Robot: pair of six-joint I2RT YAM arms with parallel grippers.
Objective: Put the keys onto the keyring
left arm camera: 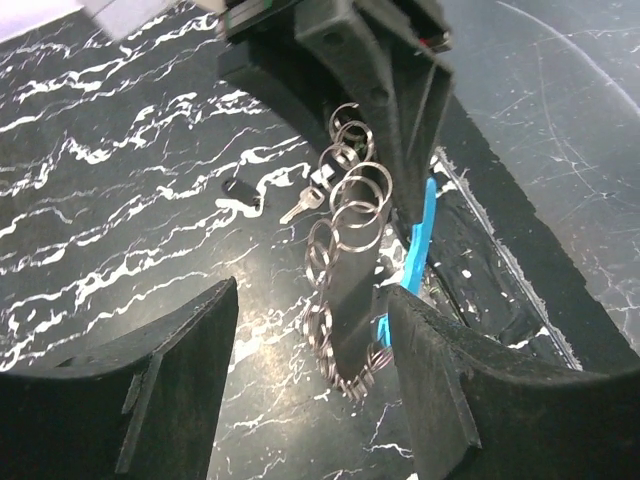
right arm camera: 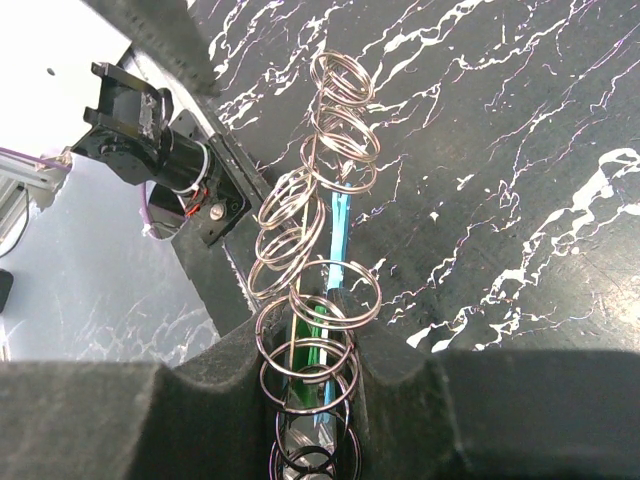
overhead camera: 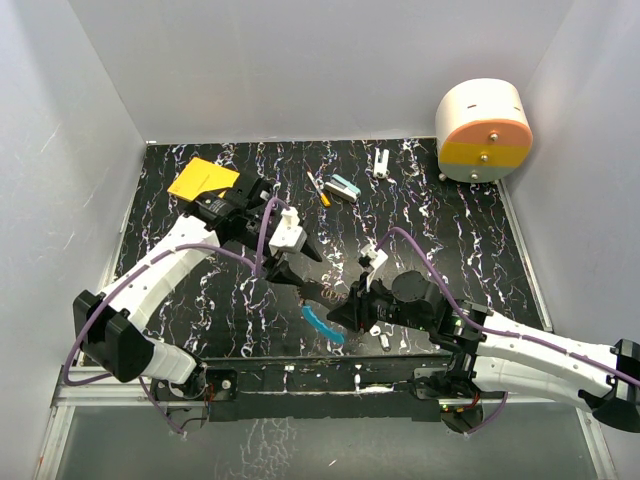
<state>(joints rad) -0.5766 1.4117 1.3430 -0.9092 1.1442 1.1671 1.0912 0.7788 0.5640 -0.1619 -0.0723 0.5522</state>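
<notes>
Left end effector [overhead camera: 305, 283] appears in the top external view over the middle of the worktop [overhead camera: 470, 260], tip to tip with the right end effector [overhead camera: 345, 312]. The keyring [overhead camera: 322, 325] shows its blue arc just below where they meet. Along the far edge lie a yellow card [overhead camera: 202, 180], an orange-and-white stick [overhead camera: 320, 190], a teal-and-white block [overhead camera: 345, 188] and a small white part [overhead camera: 382, 162]. A white, orange and yellow drum [overhead camera: 483, 130] stands at the far right corner. All but the yellow card are well apart from the arms. In the left wrist view the left end effector [left arm camera: 310, 370] is released, its fingers [left arm camera: 150, 390] wide apart. The keyring [left arm camera: 422, 225], with a string of split rings, hangs between them from the right end effector [left arm camera: 370, 90], which blocks the view beyond. One silver key [left arm camera: 300, 207] hangs from the rings. In the right wrist view the right end effector [right arm camera: 312, 380] is clenched on the keyring [right arm camera: 340, 215]. A green piece [right arm camera: 318, 335] sits between its fingers, and a black motor housing [right arm camera: 150, 150] shows at the left.
</notes>
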